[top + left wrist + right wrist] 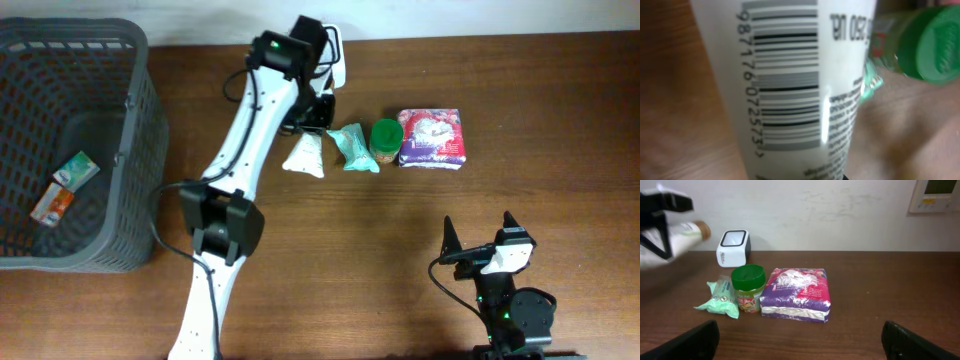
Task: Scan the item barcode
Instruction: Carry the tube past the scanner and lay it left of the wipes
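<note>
left gripper (665, 230) pinching white tube (790, 90) | held near scanner (733, 247), scan prob not done yet | right gripper (478, 220) spread wide, idle

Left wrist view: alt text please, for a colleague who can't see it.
A white bottle fills the frame in blurry close-up, its barcode running vertically with digits alongside. A green-lidded jar sits blurred at upper right, over the brown wooden table.

Ahead of the right gripper (478, 225), bare table (560, 200) lies open as far as the pack (432, 138) and jar (386, 140). Close by the left gripper (316, 108) and its tube (790, 90), the teal pouch (352, 147) lies on the table; the scanner (733, 247) stands just beyond, the basket (130, 150) well aside.
</note>
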`<state>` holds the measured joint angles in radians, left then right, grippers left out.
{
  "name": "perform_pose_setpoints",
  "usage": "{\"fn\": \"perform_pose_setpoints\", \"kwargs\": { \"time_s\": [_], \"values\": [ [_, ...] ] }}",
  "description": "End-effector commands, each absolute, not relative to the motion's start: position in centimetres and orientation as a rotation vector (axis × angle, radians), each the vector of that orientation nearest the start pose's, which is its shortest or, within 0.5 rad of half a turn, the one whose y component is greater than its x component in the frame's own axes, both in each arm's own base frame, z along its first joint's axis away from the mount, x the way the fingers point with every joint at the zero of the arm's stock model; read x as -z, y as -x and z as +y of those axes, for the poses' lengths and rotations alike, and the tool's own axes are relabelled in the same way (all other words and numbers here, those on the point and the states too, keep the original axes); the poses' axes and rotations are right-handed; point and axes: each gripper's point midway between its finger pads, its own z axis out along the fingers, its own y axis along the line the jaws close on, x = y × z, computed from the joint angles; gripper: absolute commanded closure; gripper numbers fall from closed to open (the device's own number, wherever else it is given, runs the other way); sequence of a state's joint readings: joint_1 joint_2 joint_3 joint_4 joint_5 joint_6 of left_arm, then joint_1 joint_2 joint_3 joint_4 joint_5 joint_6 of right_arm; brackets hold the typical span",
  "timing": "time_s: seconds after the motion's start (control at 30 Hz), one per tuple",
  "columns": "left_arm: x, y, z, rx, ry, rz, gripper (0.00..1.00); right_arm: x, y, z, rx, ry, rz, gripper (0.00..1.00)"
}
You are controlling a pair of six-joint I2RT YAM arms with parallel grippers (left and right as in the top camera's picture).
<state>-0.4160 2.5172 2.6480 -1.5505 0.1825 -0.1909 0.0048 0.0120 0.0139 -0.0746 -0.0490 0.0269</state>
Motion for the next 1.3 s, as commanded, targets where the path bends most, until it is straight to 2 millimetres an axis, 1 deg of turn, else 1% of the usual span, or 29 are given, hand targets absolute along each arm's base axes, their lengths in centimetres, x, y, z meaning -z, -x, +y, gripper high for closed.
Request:
{"fn": "perform_pose_setpoints", "kwargs": {
  "time_s": [0.0,0.07,0.2,0.27,0.33,0.37,0.43,0.5,0.53,0.6,0.73,0.83,0.9,0.93,0.97,1.0,1.07,1.2,1.27],
  "values": [
    [-9.5,-45.7,-24.2,0.336,-0.283,3.040,0.93,-15.6,-24.6,1.0,-0.065,0.016,1.649,0.01],
    [-7.6,-45.8,-24.4,0.325,-0.285,3.066,0.92,-15.6,-24.6,1.0,-0.065,0.016,1.649,0.01],
    [-4.6,-45.5,-24.3,0.300,-0.284,3.125,0.91,-15.6,-24.6,1.0,-0.065,0.016,1.649,0.01],
    [-3.7,-45.4,-24.3,0.292,-0.282,3.143,0.86,-15.6,-24.6,1.0,-0.065,0.016,1.649,0.01],
    [-3.2,-45.3,-24.3,0.288,-0.284,3.152,0.75,-15.6,-24.6,1.0,-0.065,0.016,1.649,0.01],
    [-3.1,-45.3,-24.3,0.288,-0.284,3.154,0.71,-15.6,-24.6,1.0,-0.066,0.016,1.649,0.01],
    [-3.1,-45.3,-24.4,0.295,-0.270,3.156,0.64,-15.6,-24.6,1.0,-0.065,0.016,1.649,0.01],
    [-3.2,-45.2,-24.7,0.327,-0.263,3.156,0.49,-15.6,-24.6,1.0,-0.065,0.016,1.649,0.01],
    [-3.3,-45.1,-25.0,0.358,-0.263,3.158,0.47,-15.6,-24.6,1.0,-0.065,0.016,1.649,0.01],
    [-3.5,-44.9,-25.8,0.438,-0.266,3.162,0.47,-15.6,-24.6,1.0,-0.065,0.016,1.649,0.01],
    [-4.8,-45.0,-26.9,0.552,-0.270,3.137,0.49,-15.6,-24.6,1.0,-0.065,0.016,1.649,0.01],
    [-7.5,-45.8,-27.0,0.586,-0.273,3.069,0.49,-15.6,-24.6,1.0,-0.066,0.016,1.649,0.01],
    [-10.0,-46.5,-26.7,0.603,-0.269,3.007,0.47,-15.6,-24.6,1.0,-0.065,0.016,1.649,0.01],
    [-11.7,-46.9,-26.4,0.615,-0.264,2.966,0.42,-15.6,-24.6,1.0,-0.065,0.016,1.649,0.01],
    [-13.1,-47.2,-26.1,0.624,-0.259,2.929,0.35,-15.6,-24.6,1.0,-0.065,0.016,1.649,0.02],
    [-14.9,-47.5,-25.7,0.634,-0.252,2.880,0.32,-15.6,-24.6,1.0,-0.065,0.016,1.649,0.01],
    [-17.9,-47.8,-24.6,0.648,-0.232,2.814,0.30,-15.6,-24.6,1.0,-0.065,0.016,1.649,0.01],
    [-23.1,-47.6,-22.0,0.653,-0.187,2.717,0.33,-15.6,-24.6,1.0,-0.066,0.016,1.649,0.01],
    [-27.0,-47.3,-20.0,0.653,-0.153,2.634,0.33,-15.6,-24.6,1.0,-0.065,0.016,1.649,0.01]
  ]
}}
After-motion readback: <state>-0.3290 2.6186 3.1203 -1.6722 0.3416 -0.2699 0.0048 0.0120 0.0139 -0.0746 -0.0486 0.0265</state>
